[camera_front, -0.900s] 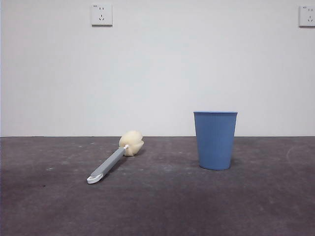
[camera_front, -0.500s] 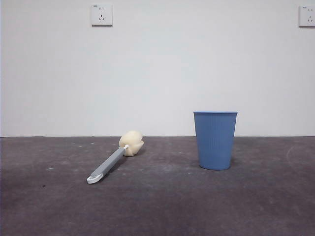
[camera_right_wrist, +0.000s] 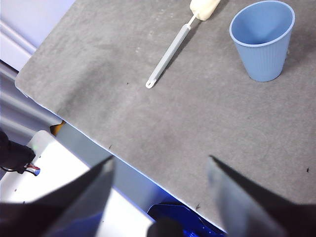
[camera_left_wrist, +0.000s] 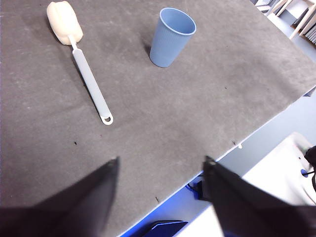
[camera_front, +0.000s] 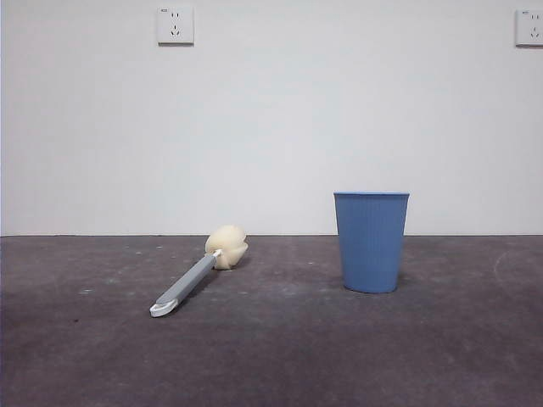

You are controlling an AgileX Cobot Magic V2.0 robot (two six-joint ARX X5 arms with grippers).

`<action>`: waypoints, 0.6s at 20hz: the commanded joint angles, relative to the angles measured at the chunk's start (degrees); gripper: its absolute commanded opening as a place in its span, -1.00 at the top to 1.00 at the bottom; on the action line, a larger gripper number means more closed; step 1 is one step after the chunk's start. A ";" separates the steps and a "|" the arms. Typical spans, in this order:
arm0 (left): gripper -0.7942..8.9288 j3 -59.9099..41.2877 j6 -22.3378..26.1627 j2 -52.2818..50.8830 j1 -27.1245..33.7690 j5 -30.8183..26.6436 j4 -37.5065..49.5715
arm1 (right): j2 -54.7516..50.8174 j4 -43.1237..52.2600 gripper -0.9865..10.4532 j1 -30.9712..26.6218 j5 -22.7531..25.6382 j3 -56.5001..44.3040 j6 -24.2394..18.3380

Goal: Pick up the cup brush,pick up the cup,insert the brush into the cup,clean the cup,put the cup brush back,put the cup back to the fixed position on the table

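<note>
Both grippers, left (camera_left_wrist: 160,170) and right (camera_right_wrist: 160,170), hang wide open and empty above the table (camera_front: 280,356), where the brush (camera_front: 197,275) lies flat, well apart from the upright cup (camera_front: 371,242); its low, slim handle could slip an off-centre pinch.

Dark grey scuffed table (camera_front: 280,356), cup brush (camera_front: 197,276) lying flat on it, blue cup (camera_front: 371,242) upright beside it, apart, both well ahead of left gripper (camera_left_wrist: 160,168) and right gripper (camera_right_wrist: 160,165)

I see my left gripper (camera_left_wrist: 160,168) hanging high with jaws spread wide, and my right gripper (camera_right_wrist: 160,165) likewise raised, jaws apart, holding nothing.
</note>
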 commanded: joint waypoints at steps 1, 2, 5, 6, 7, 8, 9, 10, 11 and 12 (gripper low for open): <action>-0.24 0.24 -0.68 0.07 -0.20 -0.15 1.31 | -0.07 0.02 -0.22 0.13 0.02 0.17 0.61; -0.24 0.24 -1.01 0.24 -0.20 -0.17 1.64 | -0.07 0.02 -0.22 0.13 0.02 0.15 0.61; -0.24 0.26 -2.36 1.09 -0.20 -0.79 2.32 | -0.07 0.02 -0.22 0.13 0.02 0.15 0.61; -0.24 0.26 -2.75 1.46 -0.20 -1.68 2.56 | -0.07 0.02 -0.22 0.13 0.02 0.15 0.61; -0.24 0.26 -3.26 1.84 -0.20 -2.51 2.93 | -0.07 0.02 -0.22 0.13 0.02 0.15 0.61; -0.24 0.26 -3.48 2.21 -0.22 -3.17 3.48 | -0.07 0.02 -0.22 0.13 0.04 0.15 0.63; -0.24 0.26 -3.63 2.69 -0.22 -3.17 4.28 | -0.07 0.02 -0.22 0.13 0.02 0.15 0.63; -0.24 0.26 -4.44 3.23 -0.26 -3.17 5.35 | -0.07 0.04 -0.22 0.13 0.04 0.15 0.63; -0.24 0.26 -5.16 3.78 -0.37 -3.19 6.32 | -0.07 0.04 -0.22 0.13 0.04 0.15 0.63; -0.24 0.26 -5.75 4.59 -0.61 -3.26 7.52 | -0.07 0.04 -0.22 0.13 0.04 0.15 0.63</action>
